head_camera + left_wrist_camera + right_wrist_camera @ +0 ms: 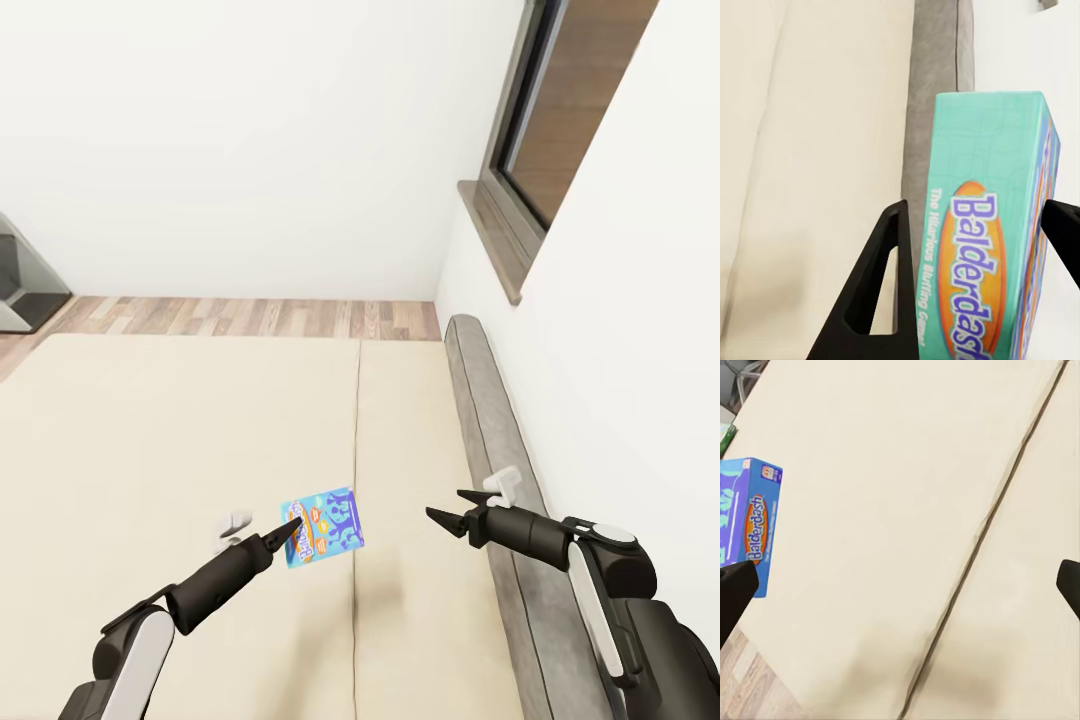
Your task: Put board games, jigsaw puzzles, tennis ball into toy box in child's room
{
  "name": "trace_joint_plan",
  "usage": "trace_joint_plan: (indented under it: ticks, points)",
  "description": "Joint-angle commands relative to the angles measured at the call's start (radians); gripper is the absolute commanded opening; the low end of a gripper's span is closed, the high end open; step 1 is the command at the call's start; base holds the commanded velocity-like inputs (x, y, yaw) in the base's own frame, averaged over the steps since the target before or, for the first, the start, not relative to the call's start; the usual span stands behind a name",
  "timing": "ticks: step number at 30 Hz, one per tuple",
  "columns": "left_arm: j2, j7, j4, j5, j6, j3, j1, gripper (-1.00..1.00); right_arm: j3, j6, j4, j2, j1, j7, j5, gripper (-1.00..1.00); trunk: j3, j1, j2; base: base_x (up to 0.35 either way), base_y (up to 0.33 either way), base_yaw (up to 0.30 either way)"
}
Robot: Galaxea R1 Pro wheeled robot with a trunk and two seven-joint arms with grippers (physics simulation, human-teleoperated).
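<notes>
1. My left gripper [296,524] is closed on the small blue board game [324,527], holding it in the air above the bed [180,430]; I judge the grip narrow, near one edge, so a quick swing could twist the box loose.
2. My right gripper [447,513] hangs open and empty near the headboard [490,400]; I'd mind that clearance.
3. The box is glossy, flat cardboard; the mattress is matte beige with a centre seam.

Board game [322,527]: blue-turquoise box, orange oval, purple "Balderdash" lettering. Bed [180,440] mattress rendered beige, headboard [500,450] grey. Left claw [292,528] black. Floor [250,316] wood-plank patterned, walls white.
</notes>
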Motion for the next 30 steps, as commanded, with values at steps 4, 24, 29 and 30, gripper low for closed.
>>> trace_joint_plan:
  ticks: [4,24,29,30]
  points:
    - [-0.001,-0.002,0.002,0.003,0.008,0.002,-0.001,-1.0,-0.001,0.007,-0.001,0.0,-0.001,0.004,0.0,1.0,0.005,0.001,-0.002,0.0,0.0,0.0]
    - [-0.002,-0.004,0.01,0.004,0.008,0.002,-0.003,-1.0,-0.001,0.007,-0.001,0.0,-0.001,0.004,0.0,1.0,0.038,0.001,-0.002,0.0,0.0,0.0]
    - [-0.002,-0.006,0.011,0.005,0.008,0.002,-0.003,-1.0,-0.001,0.007,-0.001,0.0,-0.001,0.004,0.0,1.0,0.046,0.001,-0.002,0.0,0.0,0.0]
    - [-0.002,-0.006,0.011,0.005,0.008,0.002,-0.003,-1.0,-0.001,0.007,-0.001,0.0,-0.001,0.004,0.0,1.0,0.048,0.001,-0.002,0.0,0.0,0.0]
